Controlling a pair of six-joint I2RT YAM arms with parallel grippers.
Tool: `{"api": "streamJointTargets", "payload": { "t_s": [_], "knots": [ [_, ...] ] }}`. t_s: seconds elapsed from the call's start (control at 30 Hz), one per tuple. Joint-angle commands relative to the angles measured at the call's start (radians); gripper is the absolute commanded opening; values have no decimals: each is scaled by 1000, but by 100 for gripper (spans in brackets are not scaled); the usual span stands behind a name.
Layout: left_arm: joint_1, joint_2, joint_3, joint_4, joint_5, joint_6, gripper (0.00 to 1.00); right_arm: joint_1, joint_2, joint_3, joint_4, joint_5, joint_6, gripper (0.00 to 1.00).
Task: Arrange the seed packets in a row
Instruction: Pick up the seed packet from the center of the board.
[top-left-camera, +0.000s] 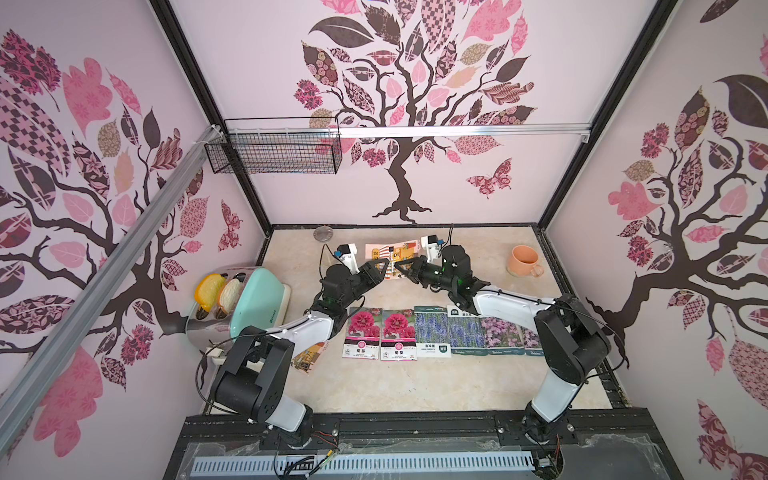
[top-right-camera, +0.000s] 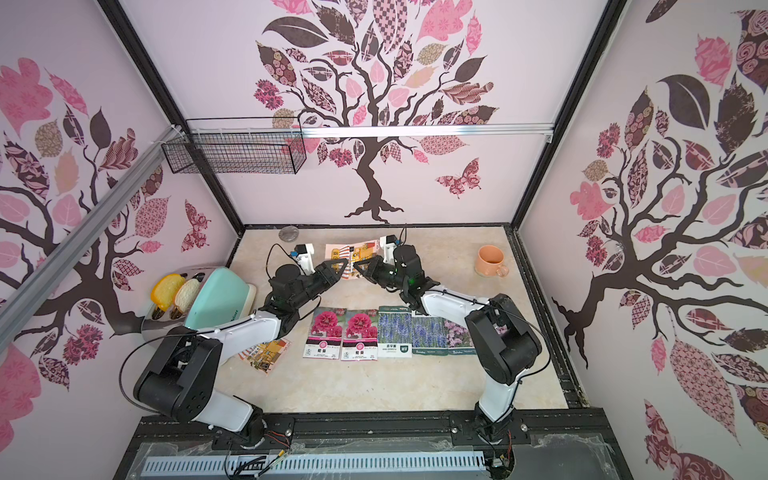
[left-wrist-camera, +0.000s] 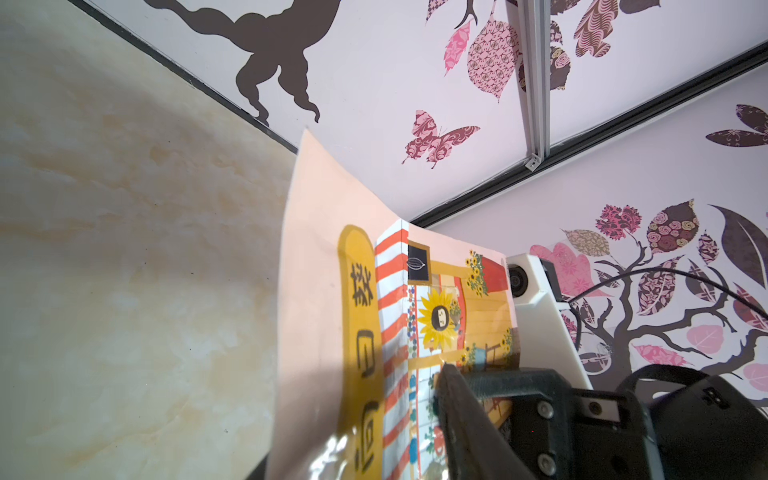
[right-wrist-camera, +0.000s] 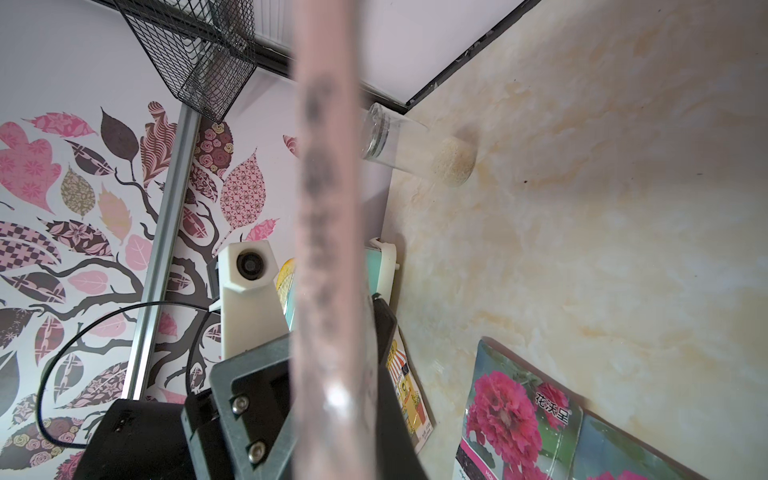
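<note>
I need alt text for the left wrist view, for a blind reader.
A curved orange cartoon-shop packet fills much of the view, pinched by the black right gripper. Behind it are the marble table and a wall with tree decals.

Bare bench (top-left-camera: 395, 386) lies open across the lower centre, below the packet row (top-left-camera: 432, 332). The toaster (top-left-camera: 249, 299) blocks its left edge, the cup (top-left-camera: 524, 261) its upper right, a jar (top-left-camera: 322, 234) its upper left. Left tool (top-left-camera: 383, 262) and right tool (top-left-camera: 399, 265) meet on a raised orange packet (top-left-camera: 388, 250), closing the upper centre.
</note>
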Motion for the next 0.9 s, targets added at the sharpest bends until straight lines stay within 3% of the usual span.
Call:
{"api": "streamJointTargets", "payload": {
  "t_s": [0.0, 0.27, 0.37, 0.47, 0.57, 0.63, 0.67, 0.73, 0.87],
  "knots": [
    [-2, -12, 40, 20, 20, 17, 40, 16, -20, 17, -7, -52, -8, 0],
    [-2, -11, 41, 18, 11, 14, 37, 16, -20, 4, 23, -67, 10, 0],
    [-2, 6, 50, 33, 26, 12, 22, 18, -22, 0, 32, -66, 14, 0],
    [0, 20, 63, 26, 48, 17, 1, 17, -21, 0, 37, -71, 11, 0],
    [2, 10, 66, 6, 71, 46, 0, 16, -26, 0, 27, -75, -2, 0],
    [3, -2, 76, -38, 89, 82, 0, 16, -31, 16, -23, -78, -41, 28],
    [11, -14, 90, -107, 109, 114, 0, 13, -35, 34, -73, -75, -80, 35],
    [26, -45, 126, -279, 145, 200, 0, -2, -40, 84, -211, -77, -183, 45],
    [106, -84, 189, -610, 294, 377, 0, -113, -39, 159, -415, -190, -387, 48]
  ]
}}
